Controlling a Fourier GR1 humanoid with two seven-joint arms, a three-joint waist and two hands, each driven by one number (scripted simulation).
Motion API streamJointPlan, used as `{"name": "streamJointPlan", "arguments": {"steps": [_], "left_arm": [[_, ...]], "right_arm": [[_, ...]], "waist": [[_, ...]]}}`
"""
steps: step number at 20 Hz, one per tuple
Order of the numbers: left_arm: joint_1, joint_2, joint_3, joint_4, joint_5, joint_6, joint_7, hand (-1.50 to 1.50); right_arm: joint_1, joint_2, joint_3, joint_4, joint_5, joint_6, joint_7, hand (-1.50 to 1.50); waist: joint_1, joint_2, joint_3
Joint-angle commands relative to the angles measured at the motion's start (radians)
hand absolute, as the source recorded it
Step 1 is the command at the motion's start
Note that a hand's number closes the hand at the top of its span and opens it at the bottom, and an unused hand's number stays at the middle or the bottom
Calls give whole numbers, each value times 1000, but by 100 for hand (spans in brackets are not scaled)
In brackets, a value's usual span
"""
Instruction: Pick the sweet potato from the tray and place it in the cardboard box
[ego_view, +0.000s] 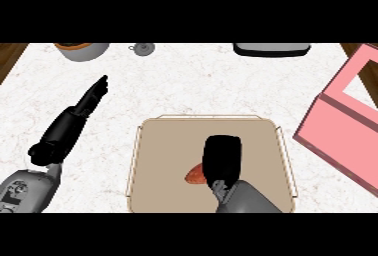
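An orange-brown sweet potato (195, 174) lies on the tan tray (166, 150) near its middle, and only its left end shows. My right hand (221, 157) hangs over it from the right, fingers bent down out of sight, covering most of it. The pink cardboard box (343, 122) stands open at the right edge of the counter, beyond the tray's right rim. My left hand (85, 107) rests on the counter left of the tray, fingers stretched out and pointing up and right, holding nothing.
At the back of the white counter stand a grey pot (83, 50) with an orange rim, a small round metal piece (142, 48) and a dark appliance (272, 48). Wooden floor shows at both upper corners.
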Motion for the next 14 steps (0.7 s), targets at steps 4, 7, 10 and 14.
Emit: {"name": "streamJointPlan", "arguments": {"steps": [4,7,10,14], "left_arm": [[9,-9,25,-1,-1,-24,8,0],[-2,-14,22,5,-4,-23,-14,0],[20,-44,-6,-13,-40,16,14,0],[-6,-33,30,11,-19,-14,19,0]], "right_arm": [[11,-48,42,-115,-41,-75,-284,150],[80,-80,122,-251,-157,-147,-535,150],[133,-202,115,-389,-157,-236,-646,150],[105,-327,53,-549,-141,-244,-741,150]], "waist": [[3,2,1],[1,4,5],[-16,-3,3],[-18,-1,1]]}}
